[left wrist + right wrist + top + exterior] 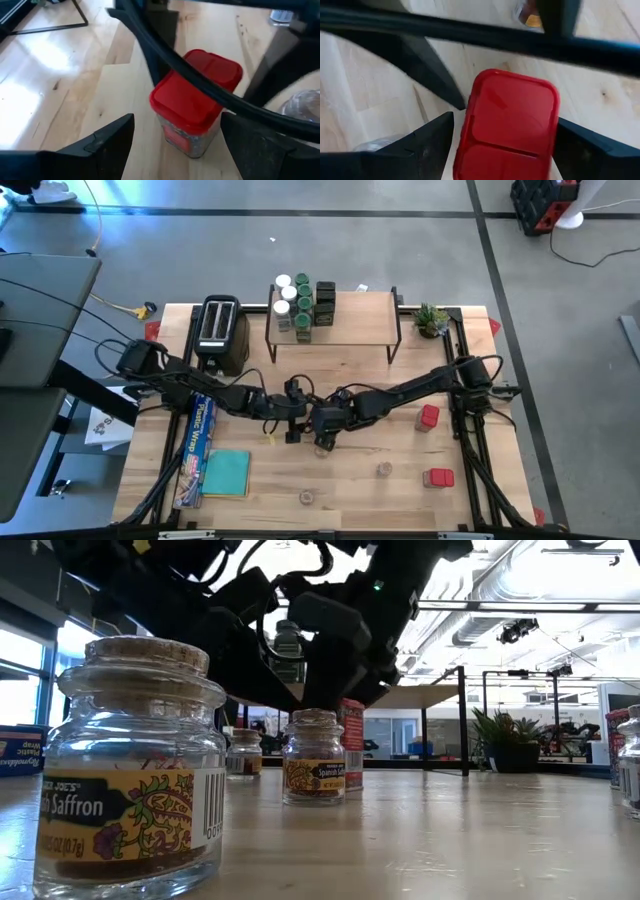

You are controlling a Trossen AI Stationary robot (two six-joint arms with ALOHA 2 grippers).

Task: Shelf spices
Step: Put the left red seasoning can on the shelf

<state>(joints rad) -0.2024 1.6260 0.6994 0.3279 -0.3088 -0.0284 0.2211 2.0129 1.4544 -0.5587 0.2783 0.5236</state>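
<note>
From above, both grippers meet mid-table, in front of the shelf. Left wrist: the red-lidded jar stands on the table between wide-open fingers, untouched. Right wrist: same jar between spread fingers, not gripped.

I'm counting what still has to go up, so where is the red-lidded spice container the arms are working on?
The red-lidded spice container stands upright on the table near its middle, in front of the shelf, between the open fingers of the right end effector, with the open left end effector facing it.
</note>
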